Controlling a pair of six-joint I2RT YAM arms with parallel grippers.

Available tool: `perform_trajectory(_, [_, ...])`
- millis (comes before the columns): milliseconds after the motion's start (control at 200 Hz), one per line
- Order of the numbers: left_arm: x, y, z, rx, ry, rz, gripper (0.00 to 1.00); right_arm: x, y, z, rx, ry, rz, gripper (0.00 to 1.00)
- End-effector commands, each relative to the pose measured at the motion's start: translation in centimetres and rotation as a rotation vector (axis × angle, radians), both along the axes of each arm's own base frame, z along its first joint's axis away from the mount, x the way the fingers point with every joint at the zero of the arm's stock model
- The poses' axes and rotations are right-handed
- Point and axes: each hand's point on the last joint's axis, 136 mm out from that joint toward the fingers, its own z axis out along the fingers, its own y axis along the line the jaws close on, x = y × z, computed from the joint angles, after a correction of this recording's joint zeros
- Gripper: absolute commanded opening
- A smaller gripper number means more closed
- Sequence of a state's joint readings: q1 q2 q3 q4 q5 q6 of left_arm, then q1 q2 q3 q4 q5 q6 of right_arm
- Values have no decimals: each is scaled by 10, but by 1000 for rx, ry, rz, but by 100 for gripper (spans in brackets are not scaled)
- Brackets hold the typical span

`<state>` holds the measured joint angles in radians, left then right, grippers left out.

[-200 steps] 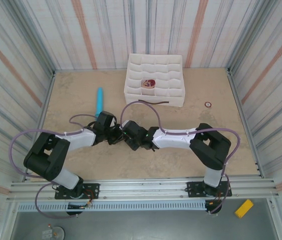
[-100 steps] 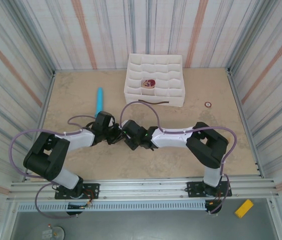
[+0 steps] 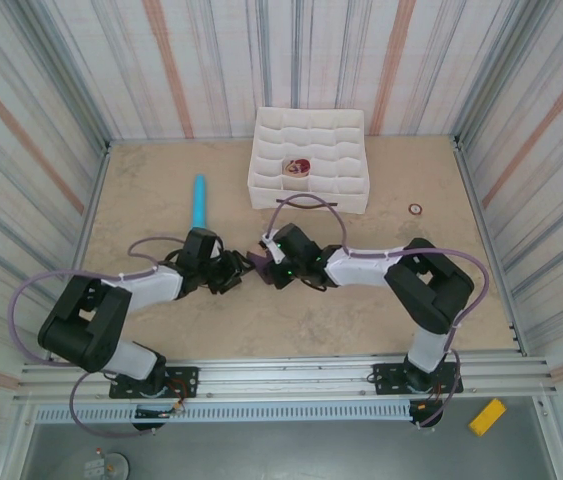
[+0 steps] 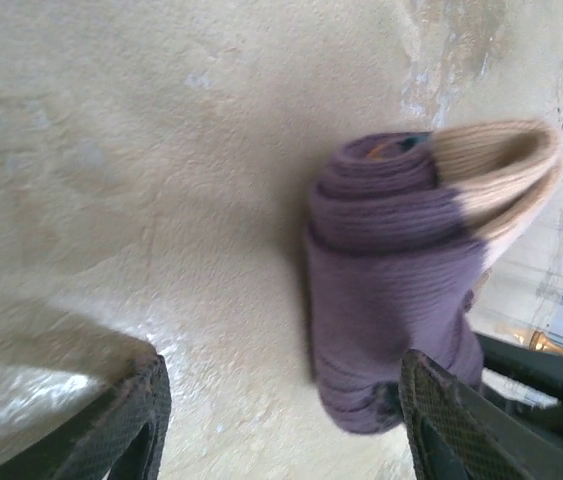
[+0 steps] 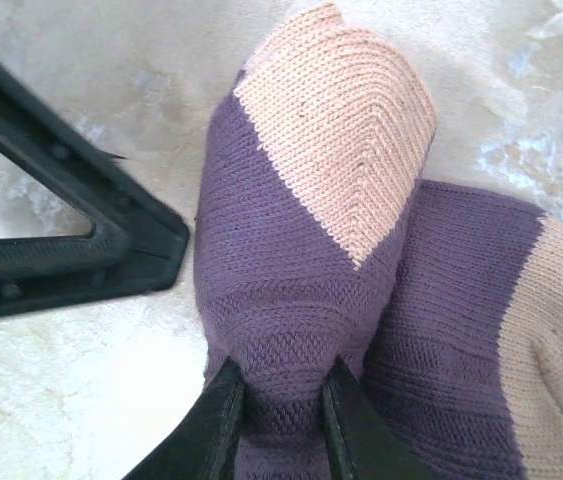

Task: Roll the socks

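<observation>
1. Nearest the camera, both arms reach in from their bases and bend toward each other. Their forearms are low over the tabletop (image 3: 391,325) and the wrists meet around mid-table.
2. The left fingers (image 4: 126,420) stand wide apart and hold nothing; bare tabletop lies between them.
3. Just beyond them lie the socks (image 4: 396,280), rolled into one purple bundle with a beige end. In the left wrist view the bundle sits off-centre, close against the right-hand finger rather than in the middle of the opening. Its long axis seems to run roughly away from the left fingers, with the beige end, gaping like a mouth, farthest from them.
4. The right fingers (image 5: 211,430) are drawn narrow and pinch a fold of purple fabric at the near end of the bundle. The right arm is therefore the one in contact with the socks, and it comes at the bundle from the opposite side to the left.
5. Judging from this, the left fingers would need to move toward their right-hand side to straddle the bundle squarely. The right arm's pinch should hold the roll from unwinding while they do.
6. Farther back, a light-blue cylinder (image 3: 198,200) and a white compartment tray (image 3: 306,190) sit well apart from the socks.
</observation>
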<state>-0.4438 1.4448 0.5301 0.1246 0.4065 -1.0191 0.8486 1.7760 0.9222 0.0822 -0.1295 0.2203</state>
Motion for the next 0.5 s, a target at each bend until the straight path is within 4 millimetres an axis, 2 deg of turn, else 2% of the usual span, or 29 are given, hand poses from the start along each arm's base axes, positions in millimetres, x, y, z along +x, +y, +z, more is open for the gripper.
perform_trajectory(0, [-6, 13, -4, 40, 18, 33, 63, -36, -40, -43, -16, 269, -32, 0])
perform_trajectory(240, [-4, 12, -6, 35, 22, 30, 63, -29, -53, -29, 266, 487, -94, 1])
perform_trajectory(496, [3, 2, 4, 3, -22, 19, 63, -26, -62, -27, 390, 626, -164, 0])
